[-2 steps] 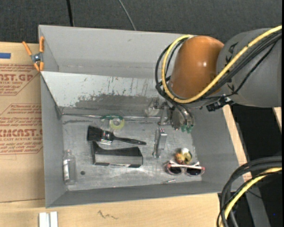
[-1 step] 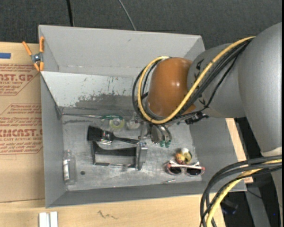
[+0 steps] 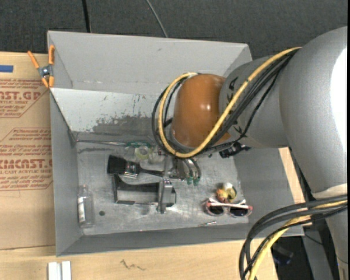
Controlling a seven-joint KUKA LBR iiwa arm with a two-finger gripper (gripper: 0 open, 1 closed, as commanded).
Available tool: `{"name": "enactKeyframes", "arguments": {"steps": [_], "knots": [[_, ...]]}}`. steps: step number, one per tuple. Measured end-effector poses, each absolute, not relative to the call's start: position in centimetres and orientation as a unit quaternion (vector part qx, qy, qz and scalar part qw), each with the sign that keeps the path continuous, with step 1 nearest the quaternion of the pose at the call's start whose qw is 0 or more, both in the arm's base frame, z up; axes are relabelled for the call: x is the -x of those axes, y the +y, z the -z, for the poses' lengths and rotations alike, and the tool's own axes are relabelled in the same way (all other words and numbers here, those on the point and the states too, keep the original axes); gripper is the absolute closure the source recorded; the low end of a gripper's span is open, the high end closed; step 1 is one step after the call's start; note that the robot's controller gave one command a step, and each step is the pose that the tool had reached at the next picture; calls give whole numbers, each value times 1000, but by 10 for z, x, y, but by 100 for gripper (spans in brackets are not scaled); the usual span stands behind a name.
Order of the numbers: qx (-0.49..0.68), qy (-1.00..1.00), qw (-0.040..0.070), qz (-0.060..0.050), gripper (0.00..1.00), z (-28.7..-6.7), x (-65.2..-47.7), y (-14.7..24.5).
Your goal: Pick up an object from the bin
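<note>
1. bin: grey metal, sloped walls, scuffed floor; filled the middle of the frame
2. arm: silver-grey, entered from the right of the frame; orange cover at its wrist, looped by yellow and black cables
3. gripper: down at the bin floor, lower centre of the frame, at the right end of item 4; whether it was open or closed could not be told, and no hold on anything could be confirmed
4. black flat object: long and angular, lay flat on the floor at lower centre, its right end under the gripper
5. black brush: small, wide-bristled, just up and left of item 4, a silvery part on its right side
6. sunglasses: white-and-pink frame, dark lenses; lower right of the floor, apart from the gripper
7. yellow-and-red object: small, rounded, just above the sunglasses
8. clear object: small, upright-looking, lower left corner of the floor, well apart from the rest
9. pale greenish bits: near the back wall, above the black brush; kind unclear
</note>
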State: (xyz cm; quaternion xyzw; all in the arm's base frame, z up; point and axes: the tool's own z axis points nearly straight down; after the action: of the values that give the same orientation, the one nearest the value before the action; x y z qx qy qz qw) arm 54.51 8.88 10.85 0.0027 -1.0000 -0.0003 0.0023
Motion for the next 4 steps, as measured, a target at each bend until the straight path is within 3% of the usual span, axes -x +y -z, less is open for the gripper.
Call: {"name": "enactKeyframes", "arguments": {"steps": [1, 2, 3, 4], "knots": [[45, -999, -1, 1, 0, -112, -540, 84], [13, -1000, -4, 0, 0, -73, -536, 92], [27, -1000, -9, 2, 100, -70, -539, 99], [29, -1000, -9, 2, 100, -70, -538, 98]]}}
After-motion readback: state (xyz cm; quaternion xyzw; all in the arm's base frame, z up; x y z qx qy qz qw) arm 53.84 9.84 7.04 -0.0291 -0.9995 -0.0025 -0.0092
